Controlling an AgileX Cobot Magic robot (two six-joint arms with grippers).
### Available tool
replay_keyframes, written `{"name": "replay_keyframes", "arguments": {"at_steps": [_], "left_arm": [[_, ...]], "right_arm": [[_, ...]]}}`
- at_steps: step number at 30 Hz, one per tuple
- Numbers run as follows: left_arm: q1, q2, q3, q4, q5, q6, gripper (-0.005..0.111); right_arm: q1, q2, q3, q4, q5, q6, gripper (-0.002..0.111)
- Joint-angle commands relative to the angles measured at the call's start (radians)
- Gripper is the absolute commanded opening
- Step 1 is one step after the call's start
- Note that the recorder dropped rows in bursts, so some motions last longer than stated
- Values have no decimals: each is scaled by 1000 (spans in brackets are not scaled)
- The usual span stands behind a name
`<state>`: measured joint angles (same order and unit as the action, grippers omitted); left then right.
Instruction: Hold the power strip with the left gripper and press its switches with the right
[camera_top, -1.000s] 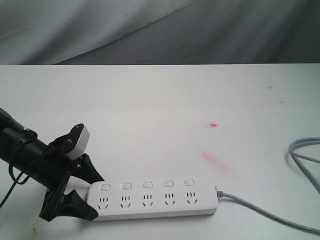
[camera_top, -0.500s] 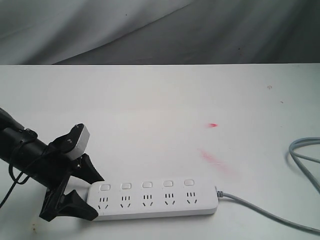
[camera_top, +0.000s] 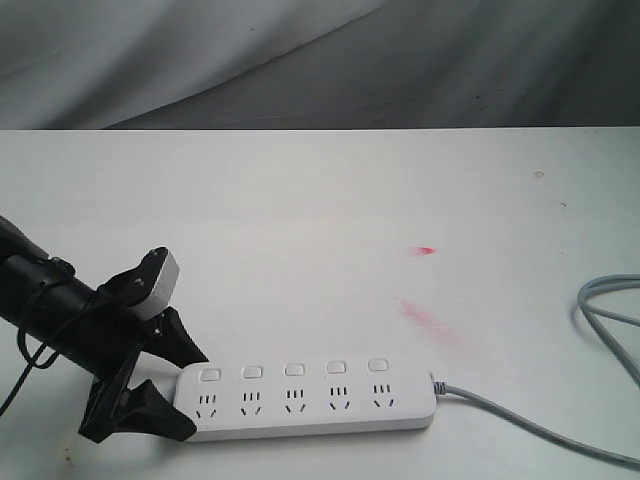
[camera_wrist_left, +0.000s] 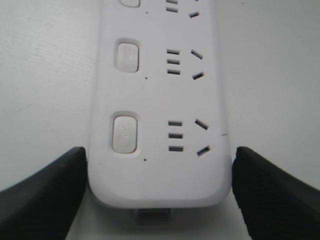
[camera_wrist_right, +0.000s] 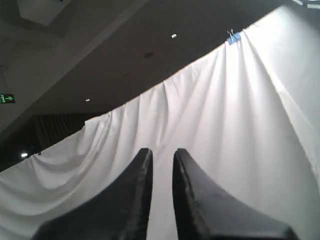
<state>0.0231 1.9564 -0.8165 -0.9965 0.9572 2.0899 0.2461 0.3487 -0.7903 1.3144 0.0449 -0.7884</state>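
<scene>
The exterior view takes in the whole power strip (camera_top: 310, 400), lying flat along the near edge of the white table (camera_top: 300, 200). Its five switches (camera_top: 293, 369) run in a row on the far side, each above its socket, and all five show in full. The left gripper (camera_top: 196, 394) comes in low from the left on its thin black arm and straddles the strip's left end. One black finger lies against the far long side and the other against the near one.

The left wrist view shows what the exterior view cannot. The two fingertips (camera_wrist_left: 55, 190) meet the strip's (camera_wrist_left: 160, 170) rounded end on both sides with no gap visible, so the claw is clamped across the strip's width. The end switch (camera_wrist_left: 125, 133) lies just ahead of them.

The right gripper (camera_wrist_right: 162, 152) appears only in its own wrist view. It points upward at a white drape (camera_wrist_right: 225, 125) and a dark ceiling (camera_wrist_right: 150, 40), with a green exit sign (camera_wrist_right: 6, 98) at the edge. Its fingers are drawn nearly together, with a narrow slit between them and nothing in it.

A grey cable (camera_top: 520, 420) leaves the strip's right end and runs off toward the right, and more cable loops in at the right edge. Two red smears (camera_top: 430, 322) mark the table beyond the strip, and a grey backdrop cloth (camera_top: 300, 60) hangs behind the table.
</scene>
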Motion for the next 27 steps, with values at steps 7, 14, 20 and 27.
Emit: {"name": "replay_keyframes", "arguments": {"at_steps": [7, 14, 20, 27], "left_arm": [[-5, 0, -1, -10, 15, 3, 64], [-5, 0, -1, -10, 15, 3, 64], [-5, 0, -1, -10, 15, 3, 64], [-5, 0, -1, -10, 15, 3, 64]], "right_arm": [[-249, -2, 439, -489, 299, 569, 14], [-249, -43, 473, -881, 284, 631, 14], [-249, -53, 473, -1096, 281, 805, 14], [-249, -112, 504, -1202, 278, 788, 14]]}}
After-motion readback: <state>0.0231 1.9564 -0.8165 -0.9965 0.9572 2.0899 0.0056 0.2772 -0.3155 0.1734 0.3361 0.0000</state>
